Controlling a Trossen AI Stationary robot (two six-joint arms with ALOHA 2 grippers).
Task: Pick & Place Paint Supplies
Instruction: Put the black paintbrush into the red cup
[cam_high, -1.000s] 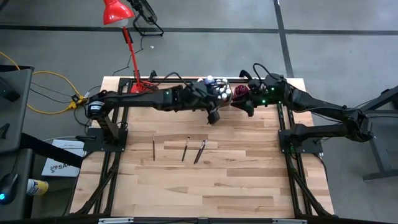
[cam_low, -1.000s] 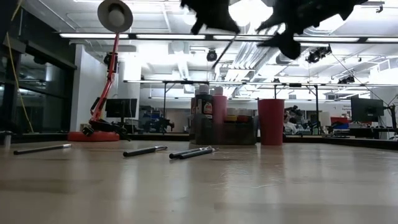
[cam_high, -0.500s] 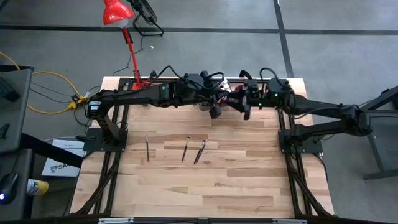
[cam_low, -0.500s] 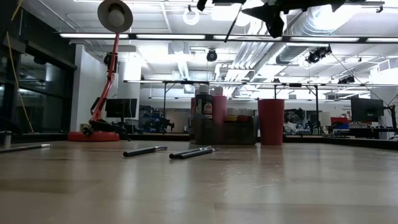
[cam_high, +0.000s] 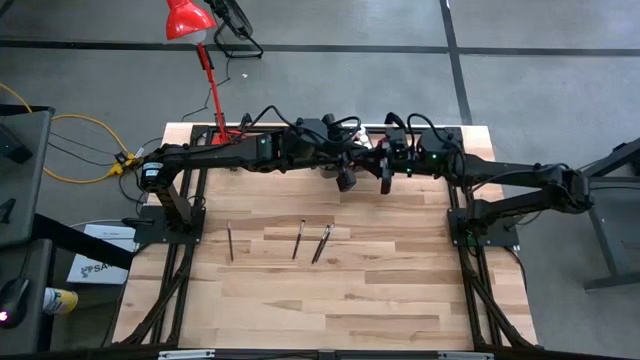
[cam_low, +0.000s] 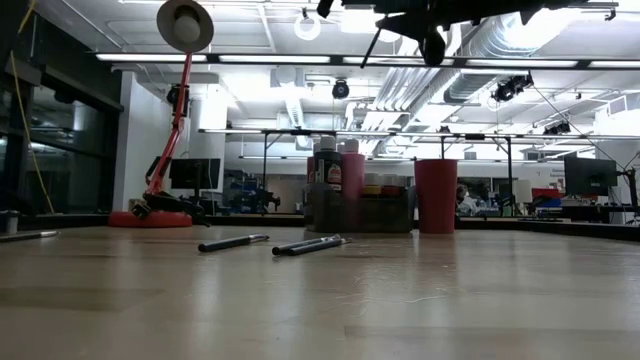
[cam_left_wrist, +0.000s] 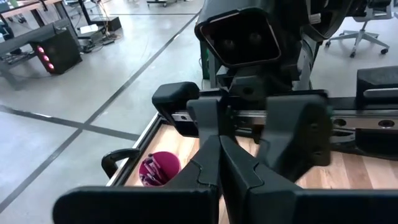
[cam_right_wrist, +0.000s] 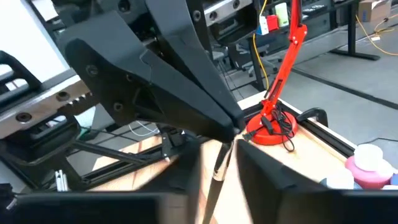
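Observation:
My left gripper (cam_high: 346, 178) is shut on a thin dark paintbrush (cam_right_wrist: 217, 169), high above the far middle of the table. My right gripper (cam_high: 386, 180) faces it, open; its fingers (cam_right_wrist: 264, 177) stand on either side of the hanging brush, and I see no touch. Four more brushes (cam_high: 299, 238) lie flat on the table. The grey bin (cam_low: 360, 210) with paint bottles (cam_low: 325, 165) and the red cup (cam_low: 436, 195) stand at the far edge, mostly hidden under the arms in the high view. The cup (cam_left_wrist: 152, 169) holds several brushes. My left gripper pinches the paintbrush near its upper end (cam_right_wrist: 229, 142) between its two fingertips, coming from the table's left. The brush hangs slanting below the fingertips (cam_low: 371, 48), lifted well clear of the table.
A red desk lamp's base (cam_high: 228, 135) stands at the far left corner. A pink bottle with a white cap (cam_right_wrist: 367, 165) shows in the right wrist view. The brush farthest left (cam_high: 230, 242) lies apart from the other three (cam_high: 322, 242). Bare wood fills the near half.
My left gripper has risen with the brush and moved slightly toward the far edge. My right gripper has moved toward the table's left and turned to face it, its fingers now around the brush. The leftmost brush on the table has rolled toward the left edge.

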